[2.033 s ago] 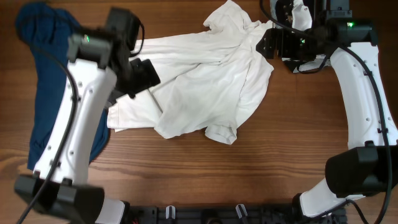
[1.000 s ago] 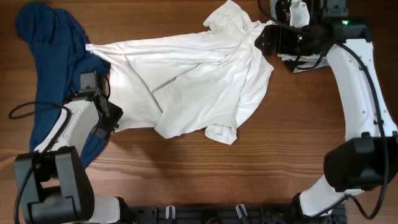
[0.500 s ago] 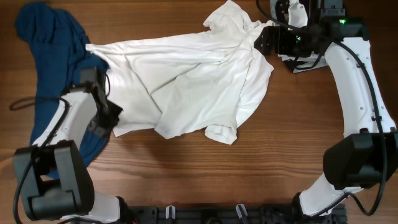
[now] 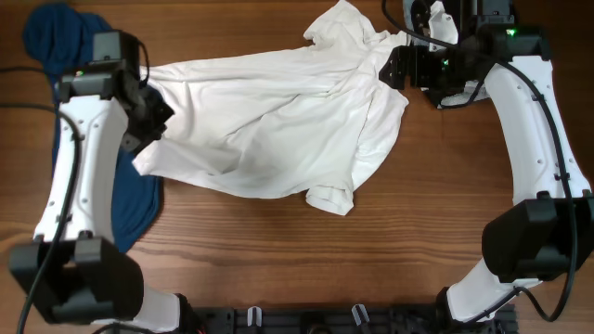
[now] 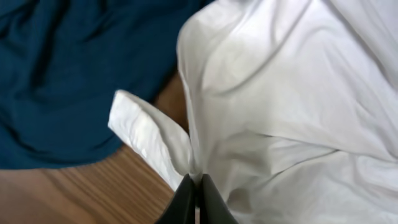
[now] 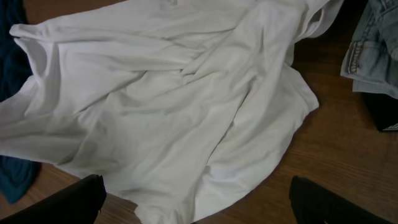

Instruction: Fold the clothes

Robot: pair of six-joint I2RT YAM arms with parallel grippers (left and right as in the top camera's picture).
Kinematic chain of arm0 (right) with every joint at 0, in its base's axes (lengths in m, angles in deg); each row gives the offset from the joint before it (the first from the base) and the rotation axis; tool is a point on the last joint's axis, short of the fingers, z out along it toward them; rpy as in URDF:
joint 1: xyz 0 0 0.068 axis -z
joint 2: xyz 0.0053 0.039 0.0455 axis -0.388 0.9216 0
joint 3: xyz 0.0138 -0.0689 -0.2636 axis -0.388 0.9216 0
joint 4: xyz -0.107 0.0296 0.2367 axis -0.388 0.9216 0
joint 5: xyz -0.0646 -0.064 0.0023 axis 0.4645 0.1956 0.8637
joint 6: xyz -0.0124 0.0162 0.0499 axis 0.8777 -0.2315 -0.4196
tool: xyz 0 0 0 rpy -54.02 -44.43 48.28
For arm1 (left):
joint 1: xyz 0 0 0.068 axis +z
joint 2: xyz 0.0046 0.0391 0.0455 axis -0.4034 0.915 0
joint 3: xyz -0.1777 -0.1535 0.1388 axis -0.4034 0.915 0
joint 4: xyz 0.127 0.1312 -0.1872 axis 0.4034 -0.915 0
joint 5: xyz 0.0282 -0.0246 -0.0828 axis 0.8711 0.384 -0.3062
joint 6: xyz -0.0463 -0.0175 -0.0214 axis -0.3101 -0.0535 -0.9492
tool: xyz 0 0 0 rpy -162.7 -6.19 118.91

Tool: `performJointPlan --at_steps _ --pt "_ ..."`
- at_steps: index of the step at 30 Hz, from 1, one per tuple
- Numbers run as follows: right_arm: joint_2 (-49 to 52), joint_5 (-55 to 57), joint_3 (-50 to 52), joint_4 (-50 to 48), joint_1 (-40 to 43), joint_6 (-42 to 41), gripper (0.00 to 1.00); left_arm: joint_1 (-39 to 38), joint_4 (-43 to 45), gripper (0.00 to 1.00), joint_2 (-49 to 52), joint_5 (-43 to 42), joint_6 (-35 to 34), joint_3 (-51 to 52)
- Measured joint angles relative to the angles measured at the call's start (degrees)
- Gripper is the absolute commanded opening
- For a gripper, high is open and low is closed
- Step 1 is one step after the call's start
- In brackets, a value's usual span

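T-shirt [image 4: 278,121] edge pinched in left pincer [image 5: 196,182], beside blue cloth [image 5: 62,81]; right pincer [image 6: 196,205] wide.

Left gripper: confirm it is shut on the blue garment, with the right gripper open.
Not the blue garment. The left wrist view shows the left gripper shut on an edge of the white T-shirt, with the blue garment beside it. The right gripper is open, as stated.

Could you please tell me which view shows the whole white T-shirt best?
Overhead: nearly all of the crumpled white thin-fabric T-shirt is in frame. The right wrist view crops its edges; the left wrist view shows a large part of it, with an edge pinched between the left fingers.
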Motion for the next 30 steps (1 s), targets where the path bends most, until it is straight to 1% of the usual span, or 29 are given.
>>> performJointPlan --at_steps 1,2,3,5,6,9,10,11,13,15,17,18,20,22,24,30 --pt "0.0 0.0 0.0 0.02 0.0 0.0 1.0 -0.63 1.33 0.04 1.62 0.22 0.09 0.0" --pt "0.0 0.0 0.0 0.02 0.0 0.0 1.0 -1.09 2.89 0.11 3.48 0.48 0.31 0.0" --pt "0.0 0.0 0.0 0.04 0.0 0.0 1.0 -1.38 5.01 0.45 6.32 0.85 0.9 0.0" --pt "0.0 0.02 0.0 0.04 0.0 0.0 1.0 -1.4 8.57 0.99 9.77 1.33 2.75 0.02" --pt "0.0 0.09 0.0 0.04 0.0 0.0 1.0 -1.4 12.72 1.0 12.55 1.49 4.26 0.0" --pt "0.0 0.46 0.0 0.02 0.0 0.02 1.0 -1.38 14.16 1.0 17.68 1.49 7.65 0.02" --pt "0.0 0.48 0.0 0.04 0.0 0.02 1.0 -1.27 12.44 1.0 17.64 1.46 8.04 -0.15" --pt "0.0 0.59 0.0 -0.02 0.0 0.02 1.0 -0.87 7.87 1.0 17.2 1.46 8.31 -0.31" --pt "0.0 0.72 0.0 -0.07 0.0 0.04 1.0 0.87 3.58 1.0 16.37 1.46 8.61 -0.31" --pt "0.0 0.87 0.0 -0.28 0.0 0.2 1.0 3.26 0.37 1.0 15.41 1.49 8.59 -0.31" --pt "0.0 0.87 0.0 -0.44 0.0 0.24 1.0 5.27 0.13 0.98 14.8 1.49 8.11 0.02" --pt "0.0 0.87 0.0 -0.44 0.0 0.24 1.0 5.44 0.55 0.96 14.75 1.46 7.89 0.42" --pt "0.0 0.92 0.0 -0.46 0.0 0.42 1.0 5.31 4.83 0.89 14.51 1.29 7.52 3.8" --pt "0.0 1.05 0.0 -0.52 0.0 0.42 1.0 5.27 9.66 0.85 14.4 0.61 7.08 8.02" --pt "0.0 1.09 0.0 -0.48 0.0 0.42 1.0 5.27 13.25 0.79 14.27 -0.2 6.86 11.32" --pt "0.0 1.07 0.02 -0.48 0.0 0.42 1.0 5.27 18.82 0.59 14.25 -0.74 6.54 13.38"
